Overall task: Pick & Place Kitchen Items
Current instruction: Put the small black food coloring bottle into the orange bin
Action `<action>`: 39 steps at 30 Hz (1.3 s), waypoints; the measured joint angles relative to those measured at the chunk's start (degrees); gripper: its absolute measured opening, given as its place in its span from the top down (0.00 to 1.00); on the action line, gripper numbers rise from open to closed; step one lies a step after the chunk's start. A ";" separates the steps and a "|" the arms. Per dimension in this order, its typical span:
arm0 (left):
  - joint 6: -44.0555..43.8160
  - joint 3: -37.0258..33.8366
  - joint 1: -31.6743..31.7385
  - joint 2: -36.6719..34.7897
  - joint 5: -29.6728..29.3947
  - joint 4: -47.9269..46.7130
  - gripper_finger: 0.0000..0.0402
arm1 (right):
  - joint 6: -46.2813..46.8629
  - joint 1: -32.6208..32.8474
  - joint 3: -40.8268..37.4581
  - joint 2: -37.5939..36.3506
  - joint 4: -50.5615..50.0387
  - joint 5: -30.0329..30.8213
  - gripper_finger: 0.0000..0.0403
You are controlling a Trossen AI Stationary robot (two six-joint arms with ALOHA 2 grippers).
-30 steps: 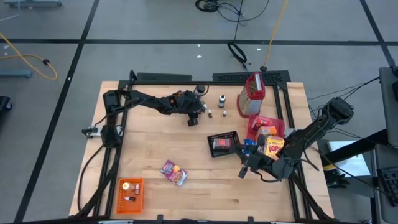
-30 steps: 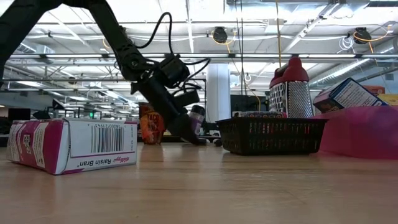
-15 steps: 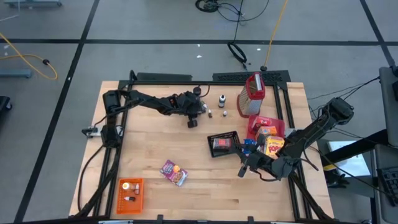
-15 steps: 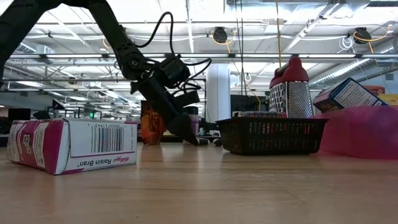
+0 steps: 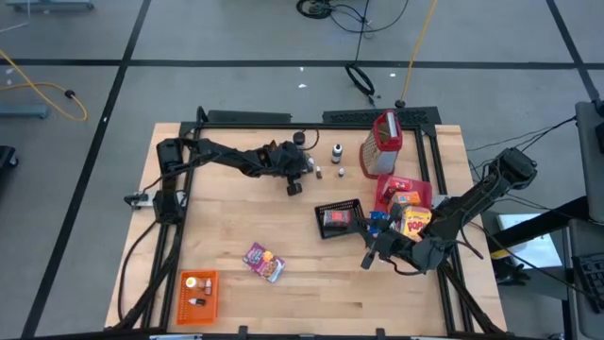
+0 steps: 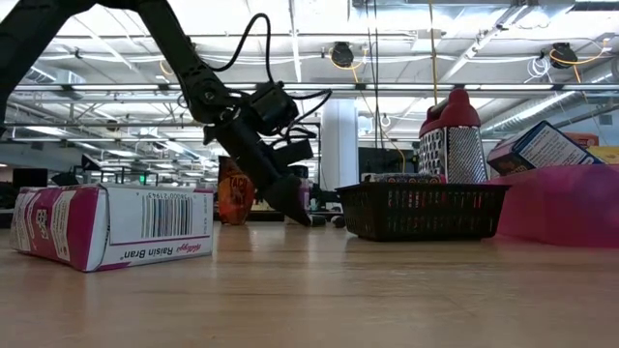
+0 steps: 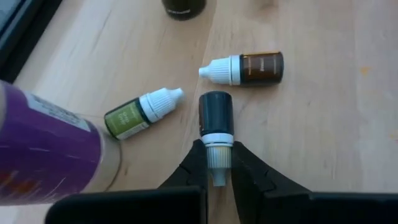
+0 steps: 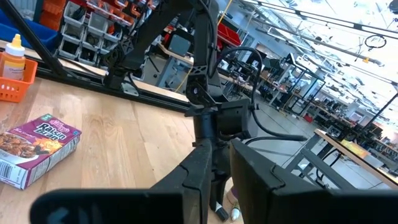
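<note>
Three tiny bottles lie on their sides on the wooden table near its far edge: a dark one (image 7: 216,112), a green one (image 7: 134,115) and a brown one (image 7: 252,67). My left gripper (image 7: 216,171) (image 5: 293,186) slants down onto the dark bottle and is shut on it. A purple container (image 7: 43,149) stands close beside it. My right gripper (image 5: 370,257) hovers level above the table's right side, fingers close together, with nothing between them. A purple Raisin Bran box (image 5: 263,262) lies flat toward the near edge. My left gripper pinches the dark bottle's white cap end (image 7: 216,155) between its two fingertips. The fingers slant down from the table's left and lie along the bottle. The bottle lies on its side on the table, its dark body pointing away from the fingers.
A black mesh basket (image 5: 340,218) holding a packet sits mid-right. Beside it a red tray (image 5: 404,194) carries several boxes. A red-topped grater (image 5: 385,142) and two small jars (image 5: 337,152) stand at the far edge. An orange crate (image 5: 198,295) sits near left. Bare wood lies in the middle.
My left gripper has stayed almost in place at the small bottles, and its fingers have drawn together at the table.
</note>
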 joint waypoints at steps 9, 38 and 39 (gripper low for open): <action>-3.36 -0.11 -3.72 -6.14 -7.95 -9.35 0.93 | 0.00 0.02 0.00 0.00 -0.02 0.00 0.87; -45.42 -0.09 -38.73 -27.19 2.78 -57.11 0.92 | 1.75 0.02 -0.04 0.00 -0.44 0.00 0.87; -47.08 -0.09 -40.09 -27.43 3.25 -57.06 0.92 | 1.81 0.02 -0.04 0.00 -0.44 0.00 0.87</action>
